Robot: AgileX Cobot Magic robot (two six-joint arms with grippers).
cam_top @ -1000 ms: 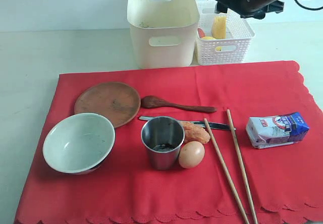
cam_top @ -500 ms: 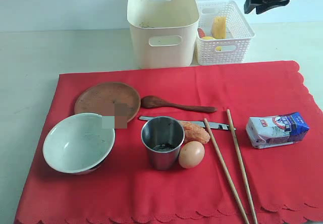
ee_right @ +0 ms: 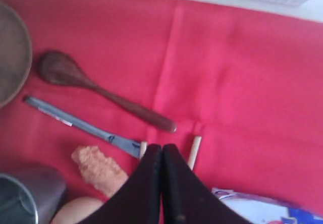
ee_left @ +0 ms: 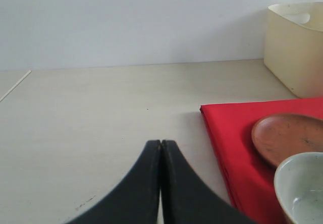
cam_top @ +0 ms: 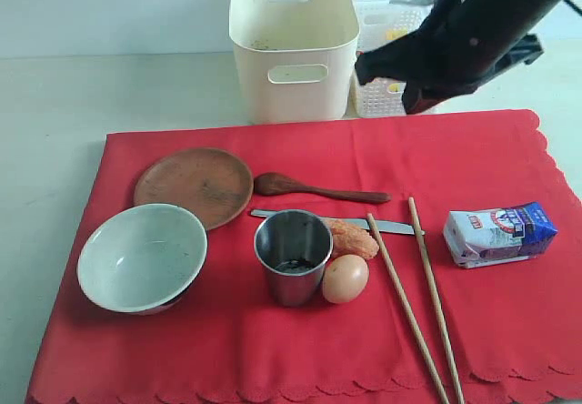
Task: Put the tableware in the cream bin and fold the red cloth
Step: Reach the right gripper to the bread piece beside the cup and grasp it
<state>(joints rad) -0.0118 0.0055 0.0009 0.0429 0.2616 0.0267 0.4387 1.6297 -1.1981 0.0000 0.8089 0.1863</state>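
The red cloth (cam_top: 473, 163) lies flat and carries the wooden plate (cam_top: 193, 186), pale bowl (cam_top: 141, 257), steel cup (cam_top: 293, 257), dark spoon (cam_top: 314, 188), knife (cam_top: 391, 227) and two chopsticks (cam_top: 420, 297). Behind the cloth stands the cream bin (cam_top: 293, 45). My right gripper (ee_right: 162, 147) is shut and empty, high above the chopstick tips (ee_right: 194, 151), knife (ee_right: 81, 124) and spoon (ee_right: 101, 90); its arm (cam_top: 464, 35) hangs over the cloth's far right part. My left gripper (ee_left: 160, 143) is shut and empty over bare table, left of the cloth's corner (ee_left: 237, 133), the plate (ee_left: 285, 138) and the bowl (ee_left: 303, 188).
An egg (cam_top: 346, 278) and a breaded sausage (cam_top: 353, 238) lie beside the cup. A blue-white milk carton (cam_top: 499, 233) rests on the cloth at right. A white lattice basket (cam_top: 386, 95) with food sits right of the bin, partly hidden by my right arm.
My right arm has swung down and forward from above the lattice basket to over the cloth's far right part. Nothing on the cloth has moved.
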